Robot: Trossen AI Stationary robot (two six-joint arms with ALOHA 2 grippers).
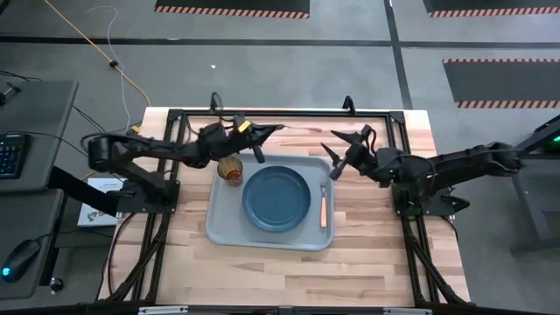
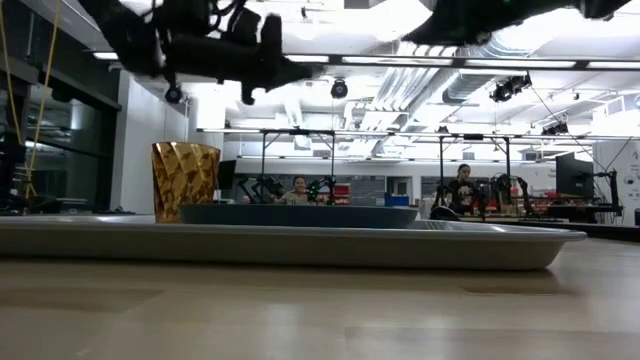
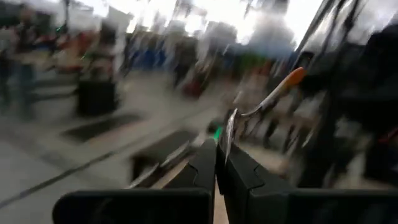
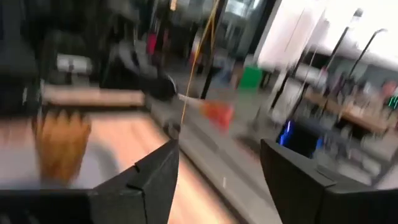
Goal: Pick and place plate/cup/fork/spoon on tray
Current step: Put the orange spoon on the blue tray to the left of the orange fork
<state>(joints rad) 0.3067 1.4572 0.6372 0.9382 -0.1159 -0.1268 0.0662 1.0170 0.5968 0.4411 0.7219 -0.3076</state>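
The pale grey-blue tray lies mid-table. The dark blue plate lies in its middle, the amber cup stands at its far left corner, and the fork lies along its right rim. The cup and plate also show in the low view. My left gripper hangs over the tray's far edge, beside the cup, shut on the spoon. My right gripper is open and empty above the tray's far right corner; it also shows in the right wrist view. My left gripper pinches the spoon at its silver bowl end between its two fingers. The silver stem and the orange handle end stick out past the fingertips. The spoon is lifted clear of the table and tray.
A black frame runs around the wooden table top. Bare wood lies between the tray and the near edge. People show in the room beyond the table.
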